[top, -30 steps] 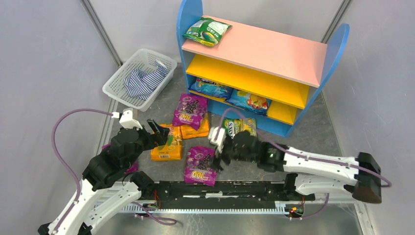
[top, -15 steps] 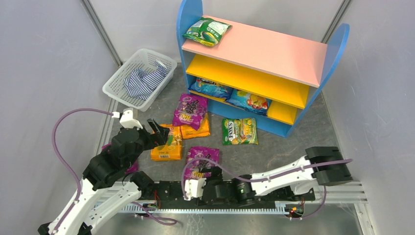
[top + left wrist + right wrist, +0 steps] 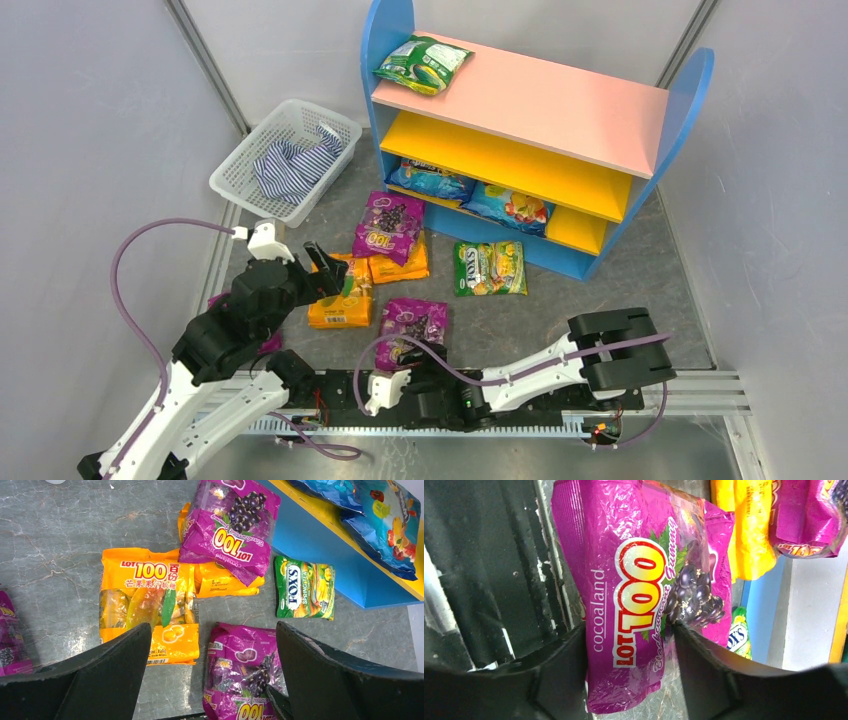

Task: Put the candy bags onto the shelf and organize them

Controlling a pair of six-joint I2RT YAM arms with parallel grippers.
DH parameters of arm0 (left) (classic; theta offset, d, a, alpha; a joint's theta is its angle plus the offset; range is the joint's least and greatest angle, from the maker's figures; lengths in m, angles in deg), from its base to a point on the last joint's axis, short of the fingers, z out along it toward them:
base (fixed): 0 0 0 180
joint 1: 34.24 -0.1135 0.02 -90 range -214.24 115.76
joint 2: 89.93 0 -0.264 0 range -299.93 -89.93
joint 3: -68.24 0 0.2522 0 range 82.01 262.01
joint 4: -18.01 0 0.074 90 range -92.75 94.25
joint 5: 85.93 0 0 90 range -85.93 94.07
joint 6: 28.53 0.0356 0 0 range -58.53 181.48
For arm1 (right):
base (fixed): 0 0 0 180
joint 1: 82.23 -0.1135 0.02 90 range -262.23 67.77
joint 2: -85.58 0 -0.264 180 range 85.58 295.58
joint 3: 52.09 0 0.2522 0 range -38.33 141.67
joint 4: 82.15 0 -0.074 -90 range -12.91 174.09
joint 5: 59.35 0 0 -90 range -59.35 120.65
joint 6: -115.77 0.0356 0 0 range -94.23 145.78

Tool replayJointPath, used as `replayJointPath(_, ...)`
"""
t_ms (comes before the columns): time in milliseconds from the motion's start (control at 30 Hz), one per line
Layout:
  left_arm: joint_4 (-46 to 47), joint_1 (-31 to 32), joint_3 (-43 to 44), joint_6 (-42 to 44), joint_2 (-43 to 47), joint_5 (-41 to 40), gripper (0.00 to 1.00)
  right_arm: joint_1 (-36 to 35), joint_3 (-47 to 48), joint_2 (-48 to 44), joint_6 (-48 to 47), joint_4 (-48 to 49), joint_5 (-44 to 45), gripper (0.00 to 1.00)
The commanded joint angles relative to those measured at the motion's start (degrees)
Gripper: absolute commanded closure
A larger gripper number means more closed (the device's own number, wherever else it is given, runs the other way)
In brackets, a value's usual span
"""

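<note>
**Right hand closes on purple bag at six o'clock**

The right hand (image 3: 629, 635) is closing on the purple "100" bag (image 3: 644, 580), one finger at each side, at the tabletop's (image 3: 600, 290) 6 o'clock edge. The left hand (image 3: 212, 630) hangs released, fingers spread wide, above the orange bag (image 3: 145, 600) at 8 o'clock. The shelf (image 3: 560, 95) stands at 1 o'clock, with the FOX'S bag (image 3: 490, 268) lying before it.

The left arm (image 3: 215, 345) stands bent at near left with the left gripper (image 3: 213, 630) angled downward, jaws spread wide, while the right arm (image 3: 540, 365) lies folded low along the near edge, the right gripper (image 3: 629, 635) narrowed, its fingers (image 3: 559, 675) closing on both sides of a purple candy bag (image 3: 644, 595).
</note>
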Motion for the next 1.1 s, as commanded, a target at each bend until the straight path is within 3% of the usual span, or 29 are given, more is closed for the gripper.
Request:
replayJointPath(0,1.24,0.11,-0.08,0.11,-0.60,-1.83,0.00,-0.10,-0.68,-1.16,-1.37,5.49,4.31,0.41)
replayJointPath(100,1.18,0.12,-0.08,0.03,-0.47,-1.96,0.00,-0.06,-1.71,-3.24,-1.69,5.78,4.21,0.57)
replayJointPath(300,1.13,0.11,-0.07,-0.07,-0.16,-2.35,0.00,-0.08,-4.00,-9.76,-2.55,5.55,1.56,0.76)
replayJointPath(600,1.13,0.11,-0.08,-0.07,0.08,-2.36,0.00,0.25,-4.11,-21.48,-2.02,1.18,-0.02,0.98)
replayJointPath(867,1.12,0.11,-0.08,-0.07,0.50,-2.37,0.00,2.23,-1.20,-30.77,-4.02,-4.65,2.39,1.00)
replayJointPath(1067,1.15,0.11,-0.08,-0.15,1.64,-2.45,0.00,7.46,4.13,-35.33,-11.89,-2.33,5.77,1.00)
